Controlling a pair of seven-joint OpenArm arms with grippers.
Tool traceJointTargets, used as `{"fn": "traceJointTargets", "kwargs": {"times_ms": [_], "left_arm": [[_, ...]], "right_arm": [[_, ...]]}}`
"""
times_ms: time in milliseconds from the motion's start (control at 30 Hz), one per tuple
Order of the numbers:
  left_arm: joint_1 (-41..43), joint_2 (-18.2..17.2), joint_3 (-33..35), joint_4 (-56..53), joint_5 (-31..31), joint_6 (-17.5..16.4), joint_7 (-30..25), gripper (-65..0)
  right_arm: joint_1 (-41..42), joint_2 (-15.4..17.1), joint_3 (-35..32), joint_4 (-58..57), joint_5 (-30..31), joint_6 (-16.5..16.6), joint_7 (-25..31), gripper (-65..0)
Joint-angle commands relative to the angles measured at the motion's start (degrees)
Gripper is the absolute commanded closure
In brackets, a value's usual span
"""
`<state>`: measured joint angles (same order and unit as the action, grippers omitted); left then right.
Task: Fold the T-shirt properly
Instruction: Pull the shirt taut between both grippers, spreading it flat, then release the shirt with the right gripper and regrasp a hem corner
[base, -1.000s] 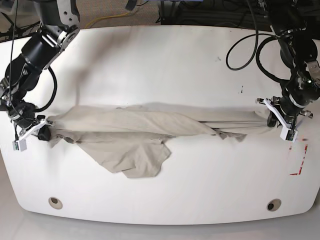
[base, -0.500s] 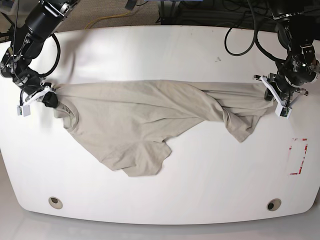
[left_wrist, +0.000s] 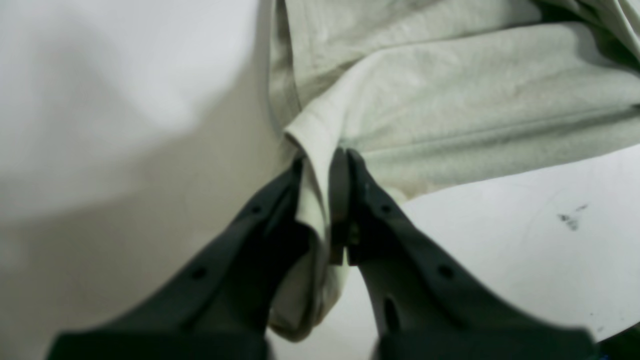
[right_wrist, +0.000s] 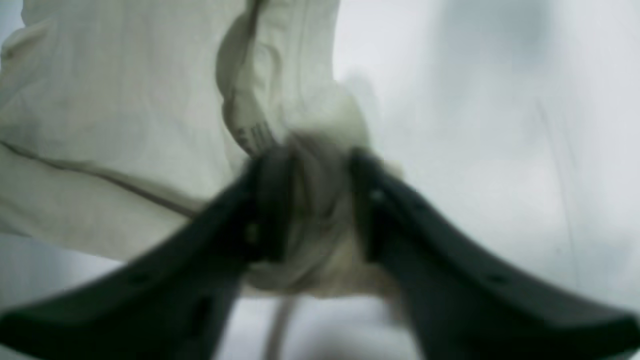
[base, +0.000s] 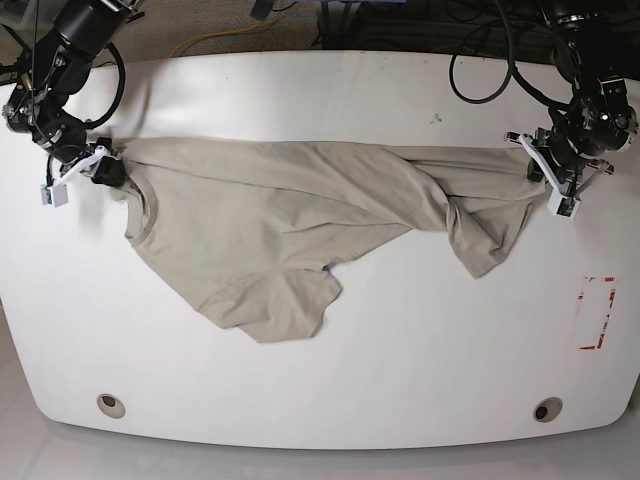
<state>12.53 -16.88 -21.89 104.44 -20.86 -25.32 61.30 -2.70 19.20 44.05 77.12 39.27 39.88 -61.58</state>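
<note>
White rounded surface carries the wrinkled beige cotton T-shirt, stretched across its far half between my arms. Left claw clenched on a hem corner, right claw just opening on bunched cloth beside the collar. Soft, light, limp; likely sags and twists, so grip seams and corners.

My white table carries the beige T-shirt, spread wrinkled across its far half. Beyond the shirt's right end, near the table's edge, sits a red tape outline on bare tabletop.
</note>
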Motion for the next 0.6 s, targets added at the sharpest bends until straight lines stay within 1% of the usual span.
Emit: {"fn": "traceJointTargets", "kwargs": {"times_ms": [0,67,100,167,267,367,500,567], "left_arm": [[-0.62,-1.01,-0.48,0.83,-0.02,0.31,-0.86,0.0],[-0.71,-1.01,-0.31,0.83,-0.02,0.31,-0.86,0.0],[-0.71,-1.01,-0.22,0.83,-0.02,0.31,-0.86,0.0],[-0.62,-1.01,-0.22,0.92,-0.02,0.31,-0.86,0.0],[-0.53,-1.09,-0.22,0.92,-0.02,0.31,-0.86,0.0],[-0.53,-1.09,-0.4,1.01,-0.02,0.31,-0.86,0.0],[-0.53,-1.09,-0.48,1.18,-0.02,0.31,-0.86,0.0],[-0.53,-1.09,-0.48,1.18,-0.02,0.31,-0.86,0.0]], "right_arm": [[0.63,1.33,0.39,4.5,1.13,0.12,1.14,-34.1],[-0.33,1.24,0.39,7.84,1.39,0.12,0.97,-42.2],[-1.21,1.24,0.3,10.13,1.57,0.12,0.97,-44.5],[-2.27,0.97,0.3,15.23,1.66,0.12,0.97,-45.2],[-2.53,-0.78,0.04,19.8,1.13,0.12,0.97,-45.5],[-1.92,-0.78,-0.67,19.19,1.13,0.12,0.97,-45.7],[2.39,-0.34,-5.42,15.23,0.95,0.12,0.97,-45.3],[4.94,0.62,-7.79,12.24,-0.36,0.12,1.14,-45.3]]}}
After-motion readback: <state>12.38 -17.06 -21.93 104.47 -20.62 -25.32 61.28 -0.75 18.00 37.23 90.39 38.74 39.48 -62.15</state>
